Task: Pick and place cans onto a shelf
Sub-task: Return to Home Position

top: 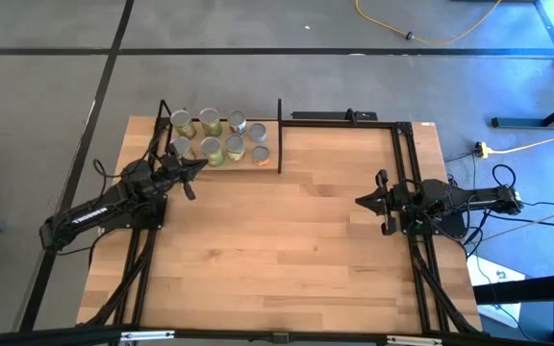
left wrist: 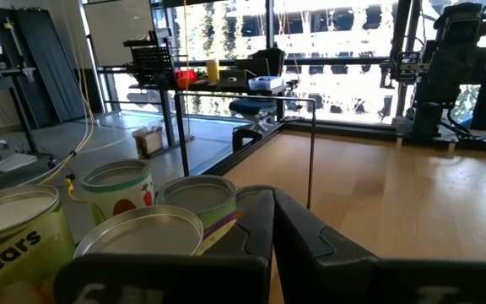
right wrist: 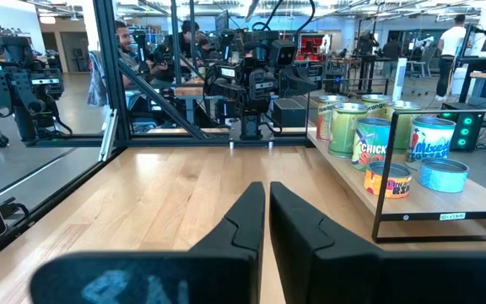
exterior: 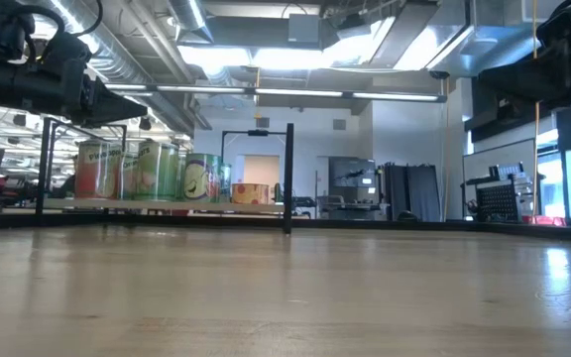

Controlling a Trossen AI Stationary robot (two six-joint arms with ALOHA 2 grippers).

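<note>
Dark fingers of the left gripper (left wrist: 272,207) fill the foreground of the left wrist view. They are pressed together with nothing between them, and they are raised just beside the near edge of the shelf (top: 279,144), at the table's left rear.

On the shelf's wooden board the cans (top: 210,123) stand upright in two tight rows. Every can in view is on that board.

Handling (judged):
- The tins are rigid and smooth-walled.
- If full they probably have noticeable weight.
- The glossy labels could slip under a light squeeze.
- Firm hold belongs across the cylinder wall at mid-height, not on the rim or lid.
- Neighbouring cans nearly touch, so there is little room for a finger between them. The outer cans are the most reachable.

Thin black posts at the shelf's corners, and its low front rail, are the edges to clear on any approach or retreat.

To the right, the tabletop (top: 287,240) offers broad bare wood for free motion. It is bounded at the rear and right by black rails (top: 354,118).

Farthest right, the right gripper (top: 362,202) waits above the table's right side, well apart from the shelf. Its fingers are likewise closed and empty.
</note>
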